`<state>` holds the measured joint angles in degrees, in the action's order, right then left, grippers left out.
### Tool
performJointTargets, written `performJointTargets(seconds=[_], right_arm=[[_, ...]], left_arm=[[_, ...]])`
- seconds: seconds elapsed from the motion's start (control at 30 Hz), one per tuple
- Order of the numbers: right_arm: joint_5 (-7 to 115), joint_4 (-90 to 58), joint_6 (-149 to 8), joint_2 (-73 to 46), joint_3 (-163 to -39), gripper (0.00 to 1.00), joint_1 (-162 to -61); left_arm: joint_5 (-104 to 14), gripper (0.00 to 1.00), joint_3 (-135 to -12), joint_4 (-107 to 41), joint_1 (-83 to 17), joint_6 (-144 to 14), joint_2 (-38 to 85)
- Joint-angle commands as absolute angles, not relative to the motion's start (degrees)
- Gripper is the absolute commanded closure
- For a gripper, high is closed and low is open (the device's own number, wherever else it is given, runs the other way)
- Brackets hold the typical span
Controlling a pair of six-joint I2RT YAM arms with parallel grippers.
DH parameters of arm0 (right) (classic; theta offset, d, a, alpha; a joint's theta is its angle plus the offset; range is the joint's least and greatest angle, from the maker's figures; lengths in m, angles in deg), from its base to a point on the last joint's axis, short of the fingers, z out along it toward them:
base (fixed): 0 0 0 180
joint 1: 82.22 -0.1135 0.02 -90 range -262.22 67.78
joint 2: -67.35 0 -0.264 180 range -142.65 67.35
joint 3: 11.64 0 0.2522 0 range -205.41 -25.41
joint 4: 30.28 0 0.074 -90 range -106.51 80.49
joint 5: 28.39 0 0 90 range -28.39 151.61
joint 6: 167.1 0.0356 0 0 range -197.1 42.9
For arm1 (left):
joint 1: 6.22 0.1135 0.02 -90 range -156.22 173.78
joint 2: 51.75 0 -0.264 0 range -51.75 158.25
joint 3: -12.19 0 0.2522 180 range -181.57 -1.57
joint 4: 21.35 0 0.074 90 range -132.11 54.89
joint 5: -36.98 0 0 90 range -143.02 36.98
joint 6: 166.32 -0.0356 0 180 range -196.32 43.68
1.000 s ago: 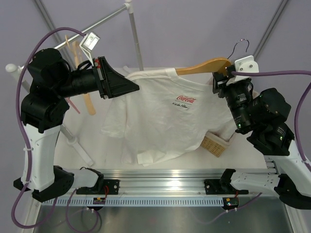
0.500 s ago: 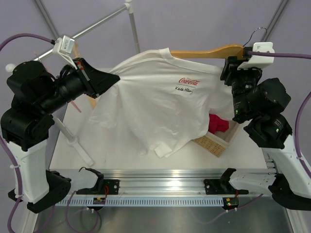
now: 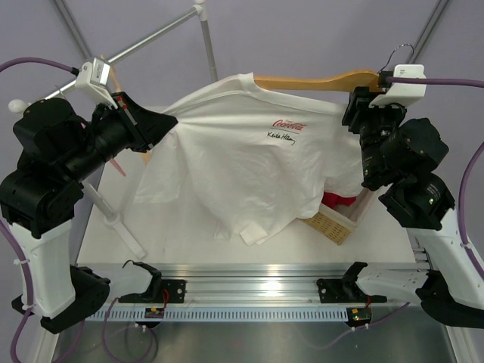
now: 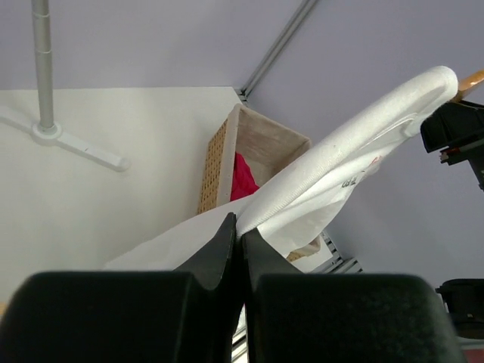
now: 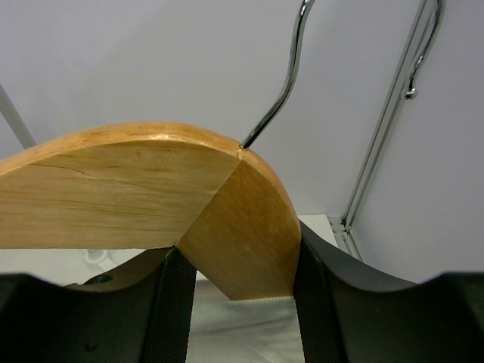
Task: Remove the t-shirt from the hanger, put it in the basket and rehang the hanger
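The white t-shirt [image 3: 242, 166] with small red script hangs in the air, stretched between both arms. The wooden hanger [image 3: 318, 80] sticks out of its collar to the right, its silver hook [image 3: 399, 51] at the far right. My right gripper [image 3: 355, 113] is shut on the hanger's middle [image 5: 234, 219]; its hook [image 5: 291, 68] rises above. My left gripper [image 3: 170, 121] is shut on the shirt's left shoulder edge [image 4: 318, 174], pulling it left. The left gripper [image 4: 239, 227] has its jaws pressed together on the cloth.
A wicker basket [image 3: 333, 223] with a red cloth [image 3: 340, 199] sits under the shirt at the right, also in the left wrist view [image 4: 227, 159]. A metal clothes rack [image 3: 204, 45] stands behind, with a thin pink hanger [image 3: 115, 162] behind the left arm. A rail [image 3: 257, 291] runs along the near edge.
Both arms moved apart from a second ago, pulling shirt and hanger. In the last half second the shirt slid a little further left off the hanger, baring more wood.
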<state>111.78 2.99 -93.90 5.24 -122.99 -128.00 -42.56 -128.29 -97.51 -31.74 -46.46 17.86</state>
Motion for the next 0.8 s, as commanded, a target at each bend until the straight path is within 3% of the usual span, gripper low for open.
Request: performJointTargets(seconds=[0.0, 0.77], right_arm=[[126.6, -6.2, -89.0, 8.5, -129.5, 1.00, -123.6], [132.3, -13.8, -94.0, 10.1, -129.5, 1.00, -122.2]], left_arm=[[-57.0, 1.00, -130.8, -103.9, -30.6, -48.2, 16.6], [-67.3, 1.00, -135.4, -112.7, -30.6, -47.0, 19.0]])
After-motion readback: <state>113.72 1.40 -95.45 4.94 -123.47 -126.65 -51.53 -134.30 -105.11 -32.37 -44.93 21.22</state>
